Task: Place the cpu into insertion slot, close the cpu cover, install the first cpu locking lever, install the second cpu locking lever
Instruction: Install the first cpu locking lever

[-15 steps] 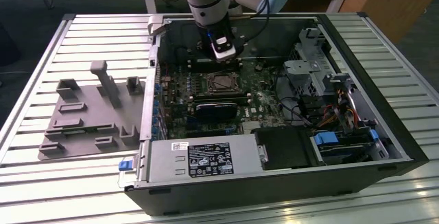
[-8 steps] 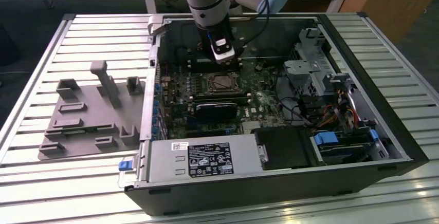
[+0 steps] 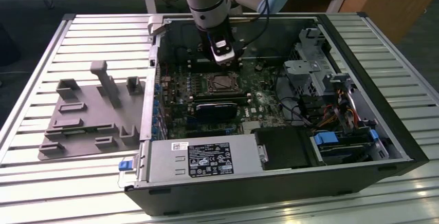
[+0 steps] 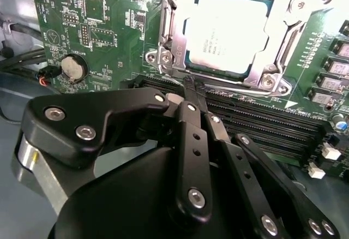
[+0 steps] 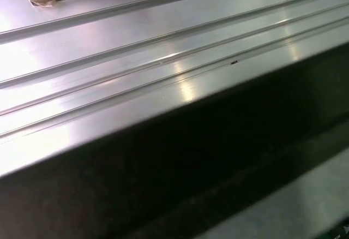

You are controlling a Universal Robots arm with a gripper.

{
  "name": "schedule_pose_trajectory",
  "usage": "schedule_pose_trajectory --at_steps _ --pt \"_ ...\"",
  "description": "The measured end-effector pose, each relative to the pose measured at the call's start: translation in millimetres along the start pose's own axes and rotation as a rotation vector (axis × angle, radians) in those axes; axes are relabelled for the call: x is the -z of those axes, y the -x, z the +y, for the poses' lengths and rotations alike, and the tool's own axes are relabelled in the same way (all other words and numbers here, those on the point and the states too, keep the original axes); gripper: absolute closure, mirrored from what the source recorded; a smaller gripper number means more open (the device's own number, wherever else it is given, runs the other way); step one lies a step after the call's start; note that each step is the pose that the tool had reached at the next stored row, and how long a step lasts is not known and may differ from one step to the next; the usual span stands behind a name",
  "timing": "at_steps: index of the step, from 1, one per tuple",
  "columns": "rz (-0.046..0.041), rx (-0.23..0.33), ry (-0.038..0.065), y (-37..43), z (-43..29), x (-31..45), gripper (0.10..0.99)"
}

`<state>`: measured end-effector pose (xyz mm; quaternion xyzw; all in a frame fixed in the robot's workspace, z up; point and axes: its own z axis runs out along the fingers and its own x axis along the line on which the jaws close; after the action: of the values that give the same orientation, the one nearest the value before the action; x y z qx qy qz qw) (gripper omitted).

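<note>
In the exterior view the arm reaches down into the open computer case (image 3: 384,131), and the gripper (image 3: 225,62) hangs just above the insertion slot (image 3: 222,82), which sits on the motherboard (image 3: 178,88) between the case's rear wall and the black fan card (image 3: 221,110). From here the cover's position over the slot is hard to judge.

In the second wrist view the cpu (image 4: 226,29) already lies in the insertion slot, its pale metal top facing up, and the cpu cover (image 4: 283,42) appears to lie down around it, framing the chip. The gripper (image 4: 193,86) has its fingers pressed together with nothing visible between them; the tips sit over the memory slots (image 4: 262,121), just beside the socket's near edge. The risk here, as I judge it, is a tip sliding off a thin locking lever and striking the memory slots or the board, since the closed tips give little contact area. Pressing a cover that is not fully seated could also strain the chip.

The first wrist view looks across the ribbed metal table (image 5: 136,48) and a dark case edge (image 5: 191,168).
</note>
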<state>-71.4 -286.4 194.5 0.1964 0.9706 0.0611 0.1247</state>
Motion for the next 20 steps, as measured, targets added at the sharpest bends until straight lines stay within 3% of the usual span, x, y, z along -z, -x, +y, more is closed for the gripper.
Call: schedule_pose_trajectory --at_steps 14,20 --pt "-0.001 -0.007 -0.001 1.1 -1.1 -3.5 0.984" --pt "-0.001 -0.007 -0.001 2.1 -0.4 0.9 0.984"
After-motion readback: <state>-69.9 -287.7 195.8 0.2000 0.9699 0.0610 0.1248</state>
